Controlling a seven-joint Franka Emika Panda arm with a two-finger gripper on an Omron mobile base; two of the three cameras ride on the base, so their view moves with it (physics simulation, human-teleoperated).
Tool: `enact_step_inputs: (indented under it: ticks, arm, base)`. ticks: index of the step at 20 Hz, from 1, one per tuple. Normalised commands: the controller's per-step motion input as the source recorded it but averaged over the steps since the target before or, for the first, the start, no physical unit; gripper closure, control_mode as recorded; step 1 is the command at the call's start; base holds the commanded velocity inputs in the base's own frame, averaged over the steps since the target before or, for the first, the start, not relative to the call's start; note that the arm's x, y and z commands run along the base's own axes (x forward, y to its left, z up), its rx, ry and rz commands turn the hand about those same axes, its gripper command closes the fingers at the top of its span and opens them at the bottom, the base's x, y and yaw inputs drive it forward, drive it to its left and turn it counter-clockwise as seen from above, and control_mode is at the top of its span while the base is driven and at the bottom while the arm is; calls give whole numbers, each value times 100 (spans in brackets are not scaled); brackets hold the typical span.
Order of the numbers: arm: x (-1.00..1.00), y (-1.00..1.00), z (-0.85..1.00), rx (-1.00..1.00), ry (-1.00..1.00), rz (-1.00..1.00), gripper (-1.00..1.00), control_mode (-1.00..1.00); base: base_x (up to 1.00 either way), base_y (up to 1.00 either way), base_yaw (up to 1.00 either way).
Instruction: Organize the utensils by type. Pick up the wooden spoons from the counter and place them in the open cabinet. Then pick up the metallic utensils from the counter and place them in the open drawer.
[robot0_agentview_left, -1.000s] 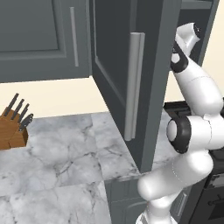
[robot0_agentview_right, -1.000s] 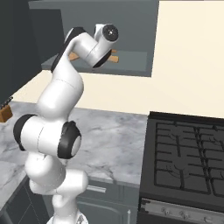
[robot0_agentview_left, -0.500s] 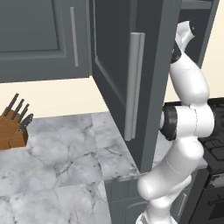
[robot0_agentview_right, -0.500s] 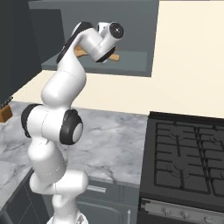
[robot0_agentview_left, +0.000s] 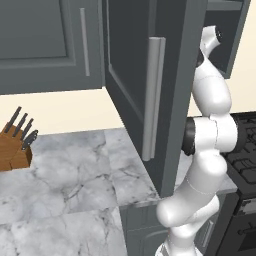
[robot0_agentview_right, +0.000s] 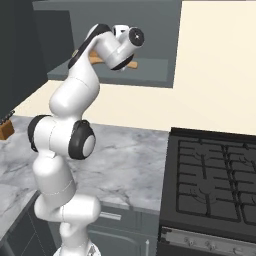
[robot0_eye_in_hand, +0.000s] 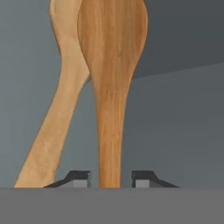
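Up in the left base view, the arm reaches behind the open door of the cabinet (robot0_agentview_left: 165, 90), so the hand is hidden there; the counter (robot0_agentview_left: 75, 175) carries a knife block (robot0_agentview_left: 15, 147) at its left, and no spoons can be seen on the slab from here.

From the right base view, the wrist sits at the cabinet shelf, with a bit of orange-brown wood poking out beside it.

Looking along the gripper (robot0_eye_in_hand: 111, 179), a wooden spoon (robot0_eye_in_hand: 111, 65) runs up from between the tips, which are open with a gap on each side of its handle. A paler second spoon (robot0_eye_in_hand: 61, 87) lies behind it. Likely the placing step: next, withdraw clear of the door.
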Motion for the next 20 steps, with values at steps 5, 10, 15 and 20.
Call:
enact_step_inputs:
  ticks: [5, 10, 15, 20]
  arm:
    - [3, 0, -13, -3, -4, 0, -100, -100]
    - [20, 0, -2, 0, 0, 0, -100, -100]
    - [14, 0, 0, 0, 2, 0, -100, -100]
    - [-1, -4, 0, -1, 6, 0, -100, -100]
  base:
    - [0, 0, 0]
    - [0, 0, 0]
    - [0, 0, 0]
    - [0, 0, 0]
